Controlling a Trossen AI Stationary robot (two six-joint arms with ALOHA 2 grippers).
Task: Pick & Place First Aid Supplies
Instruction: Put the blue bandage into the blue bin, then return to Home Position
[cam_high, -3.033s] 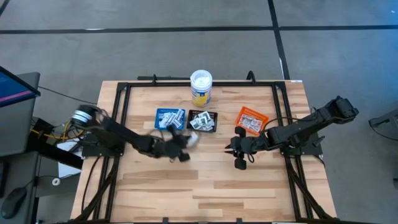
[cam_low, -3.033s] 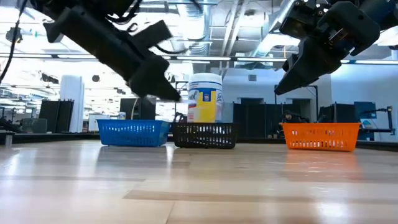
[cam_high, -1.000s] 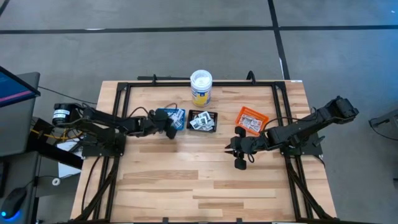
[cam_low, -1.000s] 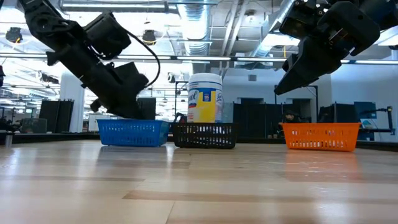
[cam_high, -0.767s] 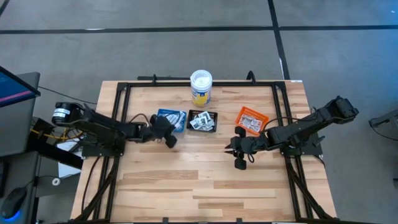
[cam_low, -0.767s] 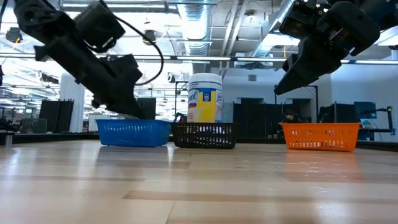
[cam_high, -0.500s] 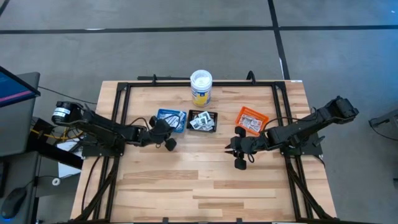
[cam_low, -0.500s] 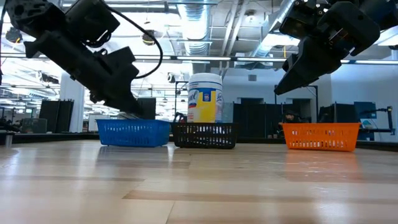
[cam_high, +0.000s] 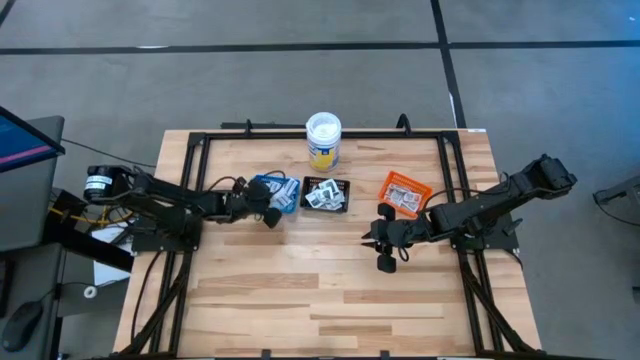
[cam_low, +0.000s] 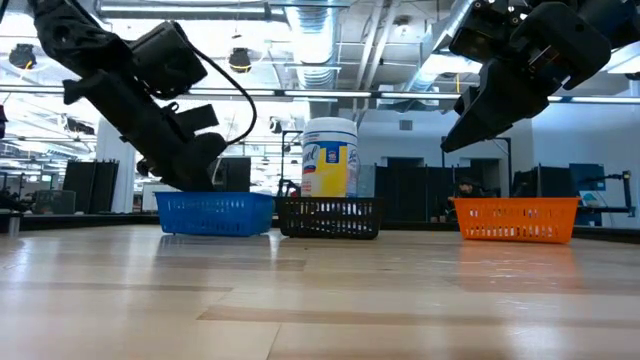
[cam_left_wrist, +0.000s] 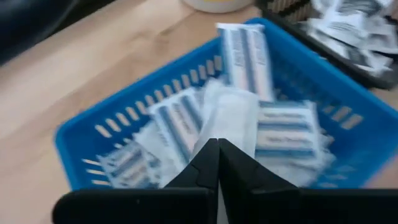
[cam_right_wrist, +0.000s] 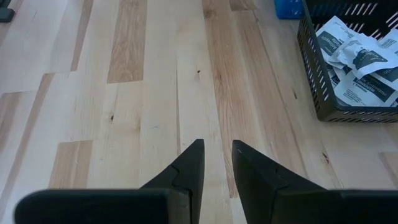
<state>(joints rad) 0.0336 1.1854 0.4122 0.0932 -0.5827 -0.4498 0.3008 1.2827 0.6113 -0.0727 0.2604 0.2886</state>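
**Left gripper closed over the blue tray**

The left gripper (cam_high: 268, 208) hangs at the blue tray (cam_high: 279, 190) with its fingers (cam_left_wrist: 214, 163) pressed together and a plain white packet caught between them. Below the tips the tray holds narrow white-and-blue strip packets (cam_left_wrist: 244, 53). Beside it, the black tray (cam_high: 327, 195) carries squarish white packets (cam_right_wrist: 357, 62); the orange tray (cam_high: 403, 194) sits further right. A yellow-labelled tub (cam_high: 323, 141) stands behind them on the worktop (cam_high: 330, 300). The right gripper (cam_high: 383, 252) hovers above bare wood, fingers slightly parted, empty.
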